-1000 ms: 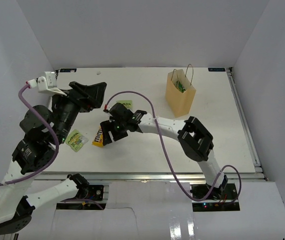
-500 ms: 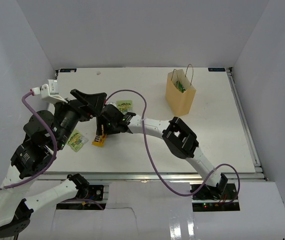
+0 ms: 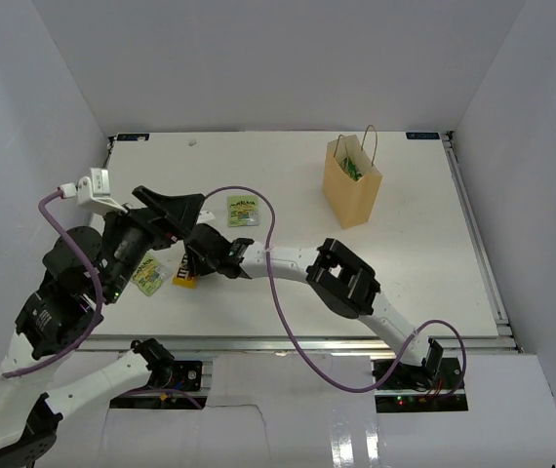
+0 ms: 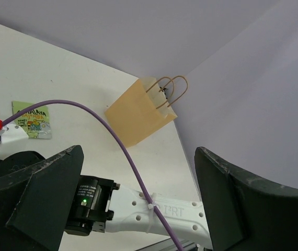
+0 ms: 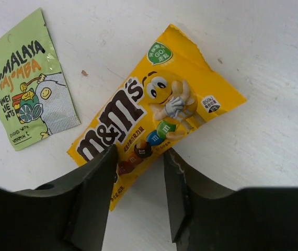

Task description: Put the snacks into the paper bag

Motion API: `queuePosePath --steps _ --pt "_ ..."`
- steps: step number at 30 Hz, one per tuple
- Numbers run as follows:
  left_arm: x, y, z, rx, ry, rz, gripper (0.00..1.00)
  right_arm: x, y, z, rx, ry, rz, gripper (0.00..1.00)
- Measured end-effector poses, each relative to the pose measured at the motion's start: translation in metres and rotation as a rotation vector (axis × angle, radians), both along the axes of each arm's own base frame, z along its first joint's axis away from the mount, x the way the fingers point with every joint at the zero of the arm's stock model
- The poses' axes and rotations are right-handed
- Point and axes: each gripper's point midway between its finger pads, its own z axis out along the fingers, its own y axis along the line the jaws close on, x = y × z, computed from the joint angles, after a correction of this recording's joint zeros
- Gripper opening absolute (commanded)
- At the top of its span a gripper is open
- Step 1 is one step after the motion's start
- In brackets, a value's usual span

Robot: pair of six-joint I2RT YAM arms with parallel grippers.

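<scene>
M&M's pack lies flat on the white table, yellow face up, and its lower edge sits between the tips of my right gripper. My two dark fingers stand at a middling gap, one over the pack's brown end and the other just beside its edge. Whether they truly pinch it I cannot tell from my wrist view.

Just beside the pack's brown end lies a green-white pouch, parted from it by a strip of bare table. Seen from above, a second green-white pouch lies a little farther back. The paper bag stands upright well apart, toward the far right, with something green showing in its mouth. My left gripper is high above the table, jaws spread wide, holding nothing.
</scene>
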Motion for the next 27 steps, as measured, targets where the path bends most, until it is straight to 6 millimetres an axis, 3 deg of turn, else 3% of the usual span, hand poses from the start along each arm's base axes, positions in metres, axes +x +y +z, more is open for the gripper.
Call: queuePosePath --steps 7,11,14,20,23,27 --pt "-0.006 0.004 -0.015 -0.008 0.026 -0.001 0.98 0.005 0.001 -0.001 0.014 -0.072 0.053 0.15" --pt "-0.007 0.004 -0.038 0.006 0.071 -0.002 0.98 0.005 -0.011 0.0 -0.007 -0.104 0.114 0.08" --pt "-0.01 0.005 -0.062 0.011 0.112 -0.004 0.98 0.005 -0.03 0.001 -0.023 -0.105 0.178 0.08" --pt "-0.02 0.007 -0.1 -0.018 0.176 -0.014 0.98 0.0 -0.089 0.011 -0.018 -0.054 0.393 0.08" --pt "-0.024 0.009 -0.109 -0.037 0.189 -0.02 0.98 -0.005 -0.122 0.038 0.015 -0.063 0.537 0.08" --pt "-0.027 0.01 -0.119 -0.052 0.2 -0.023 0.98 0.002 -0.16 0.104 0.088 -0.187 0.684 0.08"
